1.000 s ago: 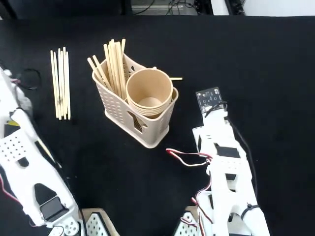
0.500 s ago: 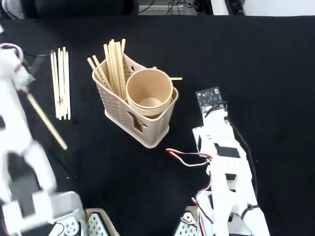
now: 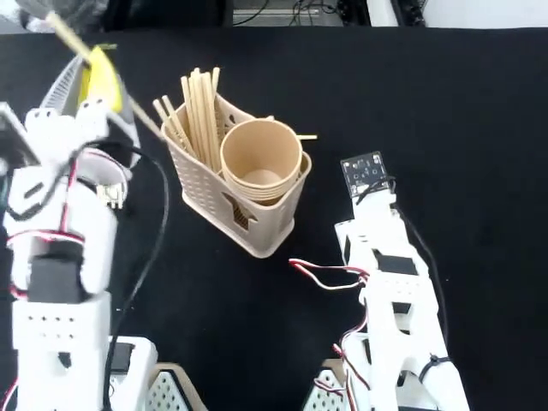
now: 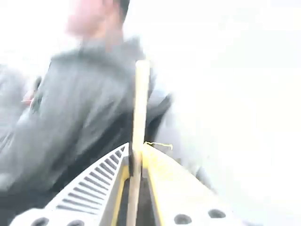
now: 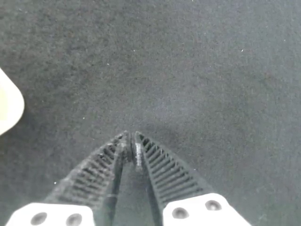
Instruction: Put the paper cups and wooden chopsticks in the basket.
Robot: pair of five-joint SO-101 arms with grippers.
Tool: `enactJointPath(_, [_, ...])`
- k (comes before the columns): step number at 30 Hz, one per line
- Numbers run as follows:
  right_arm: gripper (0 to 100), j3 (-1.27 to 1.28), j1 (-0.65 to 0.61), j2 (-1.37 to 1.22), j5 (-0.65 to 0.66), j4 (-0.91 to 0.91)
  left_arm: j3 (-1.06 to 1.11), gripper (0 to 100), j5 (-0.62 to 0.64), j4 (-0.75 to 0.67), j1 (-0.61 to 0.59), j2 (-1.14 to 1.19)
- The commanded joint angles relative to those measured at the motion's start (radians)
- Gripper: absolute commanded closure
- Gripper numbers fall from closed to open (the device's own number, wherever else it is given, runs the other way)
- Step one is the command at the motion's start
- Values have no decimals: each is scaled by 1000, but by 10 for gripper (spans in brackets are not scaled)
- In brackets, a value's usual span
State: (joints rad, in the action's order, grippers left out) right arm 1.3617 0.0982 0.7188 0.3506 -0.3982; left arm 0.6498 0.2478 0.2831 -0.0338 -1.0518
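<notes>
We've got the left gripper (image 4: 136, 157) clamped on one long pale wooden chopstick (image 4: 140, 103), held up beside the beige perforated plastic basket (image 3: 257, 227). Stacked brown paper cups (image 3: 259, 154) and a bundle of chopsticks (image 3: 199, 107) sit inside it. Our right gripper (image 5: 130, 143) is pinched together, empty, over the black tabletop (image 5: 188, 56).

Black counter (image 3: 445, 94), cream basket (image 3: 214, 201) with rows of little holes, brown paper cups (image 3: 259, 154), pale tan chopsticks (image 3: 199, 107), white arms (image 3: 394, 274), left hand (image 4: 135, 162) white and yellow.
</notes>
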Motion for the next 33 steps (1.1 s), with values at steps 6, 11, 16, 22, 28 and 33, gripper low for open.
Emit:
enactJointPath(6, [984,-8,-15,24,9,21,-77,970,5,-31,117,-44])
enactJointPath(11, [984,-8,-15,24,9,21,-59,970,5,-28,119,15])
enactJointPath(16, [984,-8,-15,24,9,21,21,970,-58,-31,114,97])
enactJointPath(22, [984,-10,-15,24,9,21,111,883,-178,29,114,110])
enactJointPath(28, [984,-10,-15,24,9,21,-228,813,-83,485,-12,152])
enactJointPath(33, [984,-10,-15,24,9,21,-552,813,-28,769,-188,328])
